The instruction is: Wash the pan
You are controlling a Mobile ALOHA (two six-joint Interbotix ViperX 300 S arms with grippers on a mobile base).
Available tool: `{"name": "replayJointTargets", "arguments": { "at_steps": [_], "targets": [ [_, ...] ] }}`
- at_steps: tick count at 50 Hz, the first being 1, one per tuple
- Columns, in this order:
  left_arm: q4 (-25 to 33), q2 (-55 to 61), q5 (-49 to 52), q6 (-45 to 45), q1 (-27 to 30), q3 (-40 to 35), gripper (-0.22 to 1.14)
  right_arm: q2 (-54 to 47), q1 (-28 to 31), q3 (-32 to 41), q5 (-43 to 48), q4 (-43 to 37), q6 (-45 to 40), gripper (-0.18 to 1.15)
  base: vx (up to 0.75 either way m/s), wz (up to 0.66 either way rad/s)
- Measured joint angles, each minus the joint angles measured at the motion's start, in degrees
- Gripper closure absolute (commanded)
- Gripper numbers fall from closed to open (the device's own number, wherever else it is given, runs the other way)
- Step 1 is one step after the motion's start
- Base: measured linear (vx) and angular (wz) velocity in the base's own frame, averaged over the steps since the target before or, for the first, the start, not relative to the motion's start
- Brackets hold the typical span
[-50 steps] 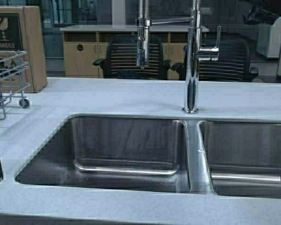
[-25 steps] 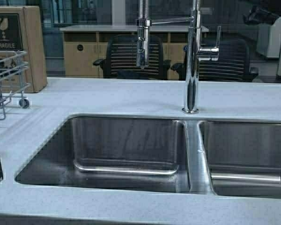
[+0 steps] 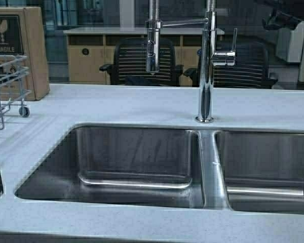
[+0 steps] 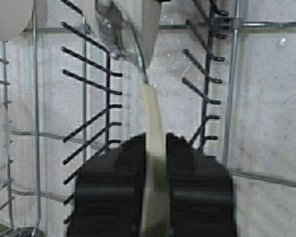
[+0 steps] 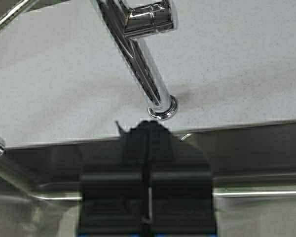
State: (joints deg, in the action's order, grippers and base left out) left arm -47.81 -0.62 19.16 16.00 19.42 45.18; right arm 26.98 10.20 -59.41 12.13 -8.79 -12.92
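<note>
Logging what I can see from my station, item by item.

- Left tool [image 4: 155,144]: two blocky matt-black fingers closed narrow on a thin part. It is held over the dish rack at the left end of the desk.
- Small round white pan [image 4: 151,111]: I see it edge-on in the left wrist view. Its pale, smooth handle is pinched between the left tool's fingers. The white body rises beyond the handle among the rack's tines. I cannot make out the inside of the pan from this angle.
- Wire dish rack [image 4: 107,89]: thin chrome bars with rows of slanted black tines. It stands on the desk to the left of the sink.
- Rounded white glossy object [image 4: 7,17]: it sits in the rack well apart from the pan, and I cannot tell what it is.
- Right tool [image 5: 148,134]: its black fingers are pressed together with nothing between them. It hangs over the back rim of the sink, near the faucet's base.
- Tall chrome faucet [image 3: 206,76]: a polished cylindrical column with a side lever and a spray arm on a coiled spring.
- Double stainless-steel sink [image 3: 213,167]: two brushed rectangular basins with a rounded divider between them.
- Speckled pale-grey stone desk [image 3: 116,104]: matt and flat.
- Brown cardboard box [image 3: 33,50]: it stands behind the rack and is marked FRAGILE.
- Black mesh-backed office chairs [image 3: 139,61]: they stand beyond the desk.
</note>
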Motion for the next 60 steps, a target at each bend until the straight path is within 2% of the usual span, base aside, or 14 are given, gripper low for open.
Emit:
{"name": "replayJointTargets", "arguments": {
  "at_steps": [6,19,24,47,60],
  "targets": [
    [0.7,-0.18,0.18,1.41,0.18,0.0,0.8,-0.18,0.0,-0.09,0.0,0.0,-0.09,0.91,0.0,0.0],
    [1.14,-0.62,0.09,3.87,0.35,-0.35,0.12,-0.26,0.0,0.0,0.0,0.0,-0.09,0.91,0.0,0.0],
    [1.49,-1.14,0.0,3.87,0.62,-0.7,-0.03,-0.18,0.0,0.0,0.0,0.0,0.0,0.91,0.0,0.0],
    [3.96,-1.67,0.09,3.78,0.88,-1.05,-0.05,-0.26,0.0,0.0,0.0,0.0,-0.09,0.91,0.0,0.0],
    [4.31,-6.59,0.09,3.87,-1.85,-2.64,-0.05,-0.26,0.0,0.0,0.0,0.0,0.0,0.91,0.0,0.0]
  ]
}}
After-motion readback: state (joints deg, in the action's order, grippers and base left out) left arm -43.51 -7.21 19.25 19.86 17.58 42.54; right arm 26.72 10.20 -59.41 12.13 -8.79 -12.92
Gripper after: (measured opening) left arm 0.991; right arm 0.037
